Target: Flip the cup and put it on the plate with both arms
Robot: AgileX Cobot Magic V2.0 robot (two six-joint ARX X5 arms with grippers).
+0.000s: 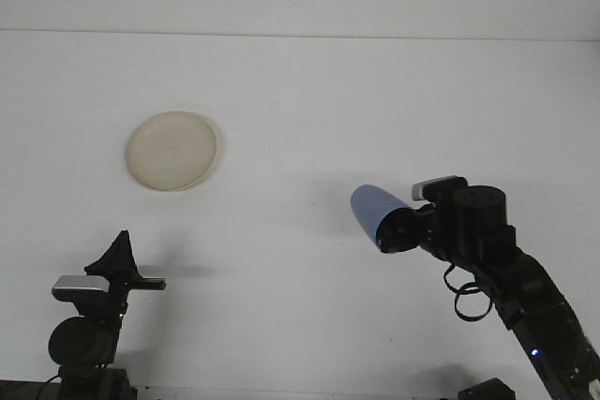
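cup (pixel 373 214): I see smooth blue plastic, matt
plate (pixel 172 151): cream, dull plastic look
table (pixel 309 100): my view shows plain matt white

Looks like a robotics lab test bench: bare matte white tabletop (pixel 309 119) meeting a plain white wall, two black jointed robot arms with exposed cables, and only test props, with a round beige plate (pixel 172 151) far left of the right pincer (pixel 398 231).
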